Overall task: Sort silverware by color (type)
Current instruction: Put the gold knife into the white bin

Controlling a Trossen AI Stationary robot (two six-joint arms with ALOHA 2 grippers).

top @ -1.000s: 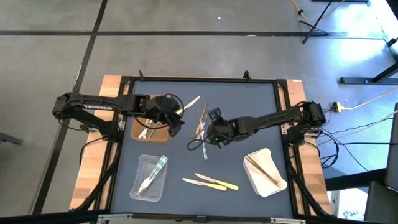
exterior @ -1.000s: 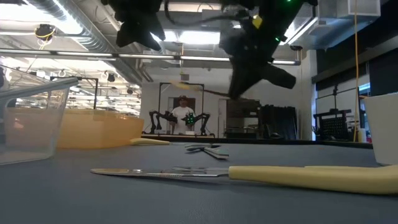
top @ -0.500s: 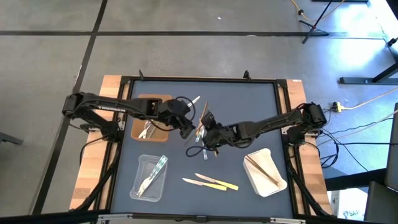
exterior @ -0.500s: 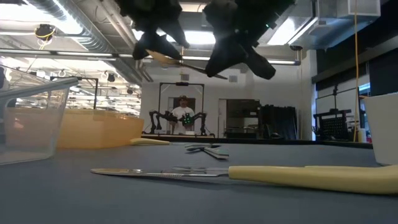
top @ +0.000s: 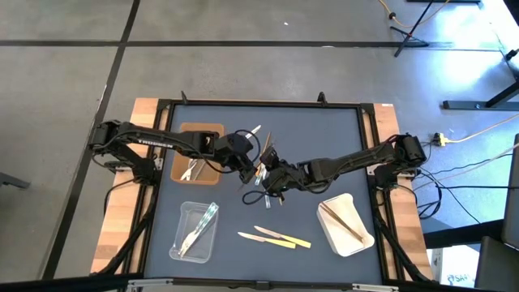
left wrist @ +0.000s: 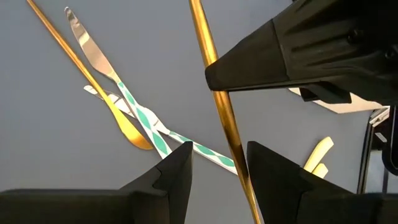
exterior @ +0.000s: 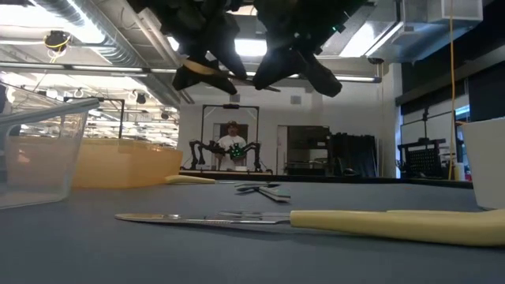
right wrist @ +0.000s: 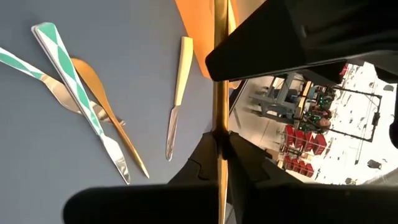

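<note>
Looking down from the high view, the left pincer (top: 250, 165) and the right pincer (top: 264, 170) meet above the middle of the table (top: 324, 138). Yellow-handled knives (top: 274, 237) lie near the front edge, between a clear tray (top: 180, 243) and a white tray (top: 334, 231) holding golden utensils.

From the low view, both pincers hang close together overhead with a thin golden utensil (exterior: 225, 80) between them. A yellow-handled knife (exterior: 379, 223) lies nearest.

Through the left wrist view, the left pincer's fingers (left wrist: 177, 174) stand apart either side of the golden utensil (left wrist: 221, 106), not squeezing it. On the table, a golden knife (left wrist: 93, 87) and a green-checked knife and fork lie crossed.

Through the right wrist view, the right pincer (right wrist: 219, 149) is clamped on the golden utensil (right wrist: 219, 62).
</note>
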